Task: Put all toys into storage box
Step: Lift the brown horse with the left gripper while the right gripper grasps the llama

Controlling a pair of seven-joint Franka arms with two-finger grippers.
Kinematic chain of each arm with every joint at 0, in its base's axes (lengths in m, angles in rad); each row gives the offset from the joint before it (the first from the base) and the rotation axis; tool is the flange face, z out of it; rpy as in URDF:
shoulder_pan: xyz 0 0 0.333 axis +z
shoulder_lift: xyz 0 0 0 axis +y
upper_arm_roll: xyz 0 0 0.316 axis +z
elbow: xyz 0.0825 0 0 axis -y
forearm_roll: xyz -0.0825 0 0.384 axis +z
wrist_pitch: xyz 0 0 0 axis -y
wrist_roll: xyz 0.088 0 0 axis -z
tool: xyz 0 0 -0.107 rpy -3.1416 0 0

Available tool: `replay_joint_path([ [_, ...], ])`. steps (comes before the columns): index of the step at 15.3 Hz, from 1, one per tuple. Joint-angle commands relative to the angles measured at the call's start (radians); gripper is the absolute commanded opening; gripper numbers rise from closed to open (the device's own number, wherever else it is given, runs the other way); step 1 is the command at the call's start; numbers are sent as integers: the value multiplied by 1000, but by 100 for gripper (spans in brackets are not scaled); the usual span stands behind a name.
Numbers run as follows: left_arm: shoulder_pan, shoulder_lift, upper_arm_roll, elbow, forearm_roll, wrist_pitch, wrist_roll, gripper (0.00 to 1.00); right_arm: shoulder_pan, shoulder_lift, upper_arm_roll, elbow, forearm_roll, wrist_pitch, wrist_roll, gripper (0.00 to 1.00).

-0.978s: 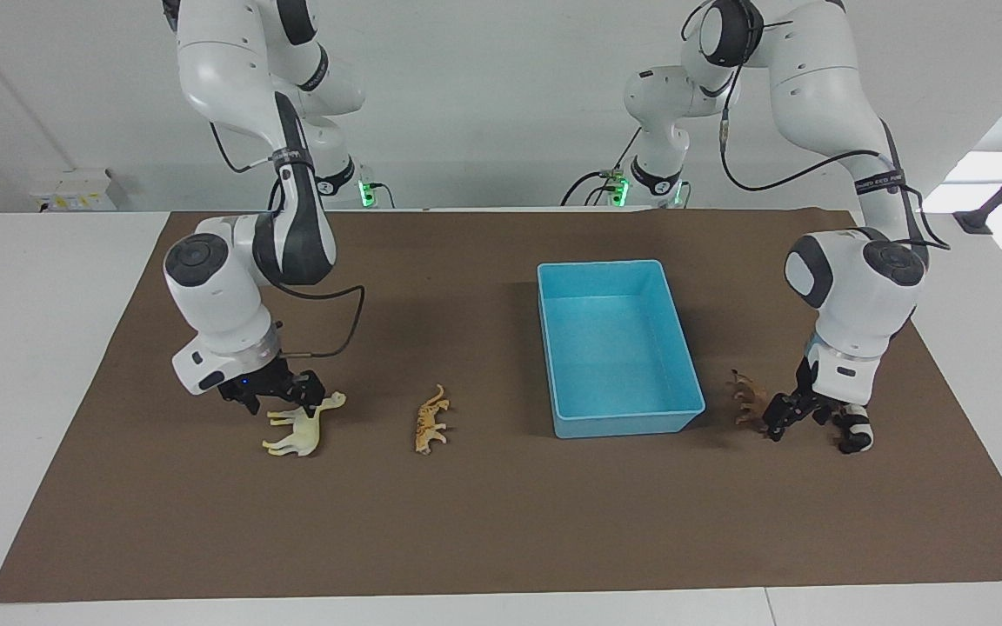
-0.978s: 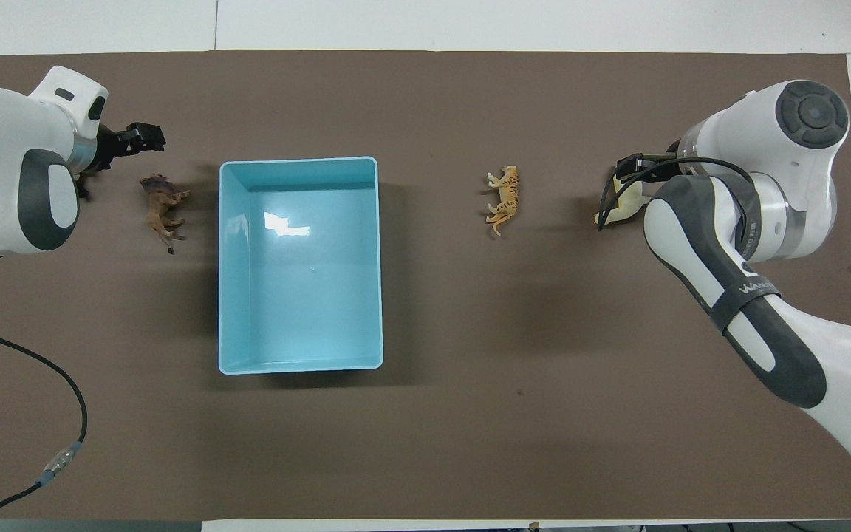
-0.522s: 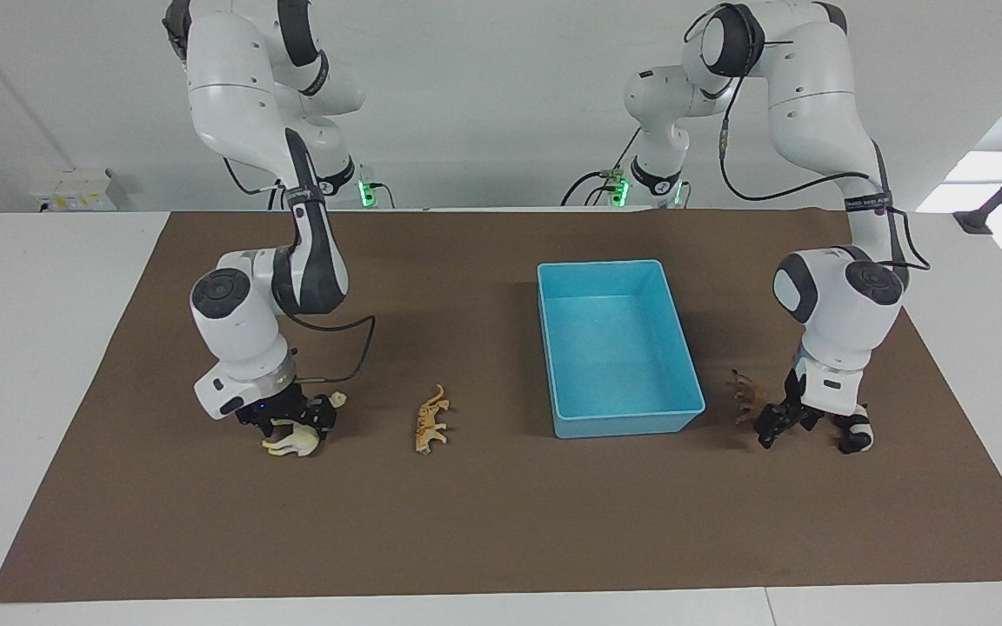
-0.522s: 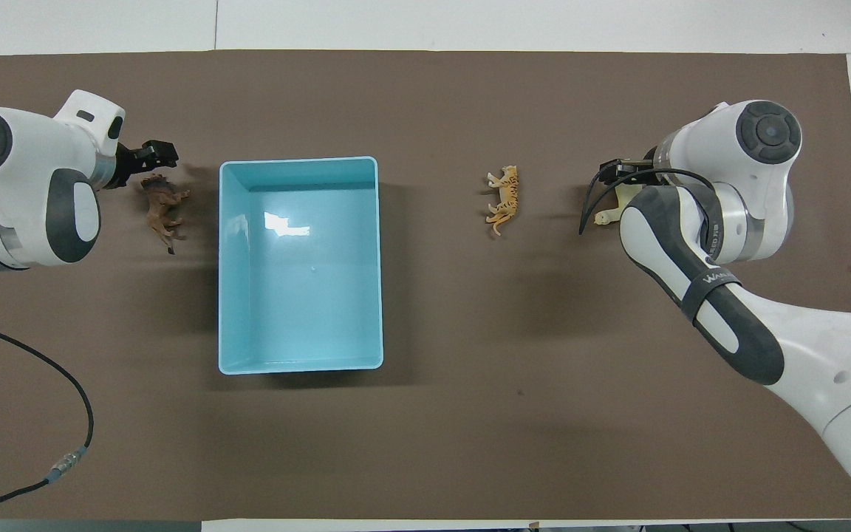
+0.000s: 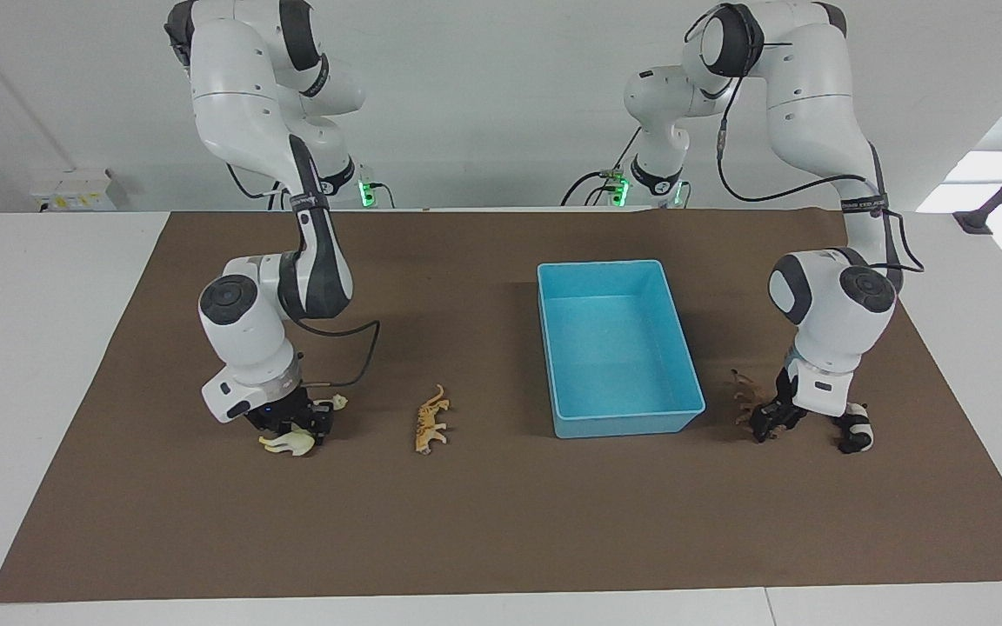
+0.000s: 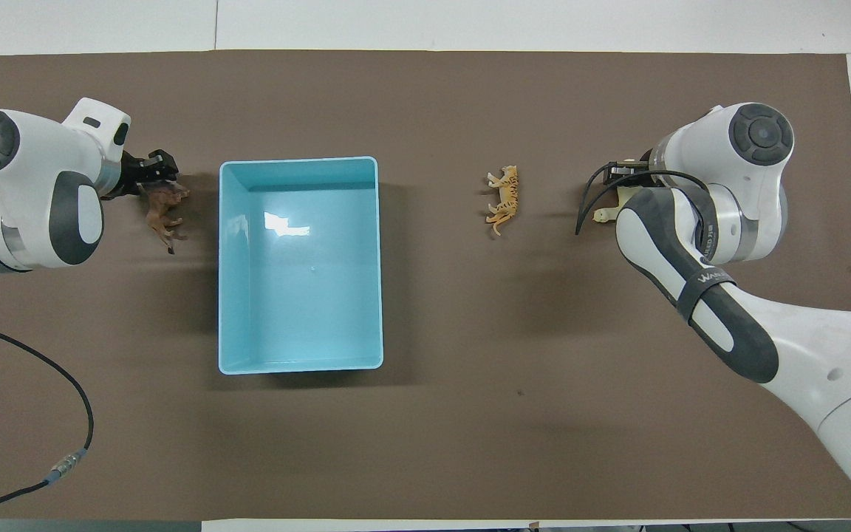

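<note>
Brown mat (image 5: pixel 501 522) on white table (image 5: pixel 31 348); both grippers low, jaws partly open, whether moving unreadable.

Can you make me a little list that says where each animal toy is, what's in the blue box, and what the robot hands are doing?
box: nothing in it
horse: on the mat, right tool down on it
cat: lying on the mat, between horse and box
lion: beside the box, left tool down at it
panda: on the mat, next to the left tool
</note>
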Motion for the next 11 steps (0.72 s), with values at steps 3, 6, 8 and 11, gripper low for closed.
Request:
replay_joint_path([
  [3, -6, -30, 5, -15, 22, -43, -27, 36, 24, -7, 4, 88, 0, -99, 17, 0],
  [6, -9, -27, 5, 20, 17, -61, -58, 12, 29, -23, 4, 184, -7, -220, 13, 0],
  [8, -11, -22, 3, 109, 11, -159, -66, 12, 40, -59, 6, 222, -6, -290, 12, 0],
  [11, -17, -31, -8, 243, -18, -350, -125, 12, 44, -89, 7, 290, 5, -410, 13, 0],
])
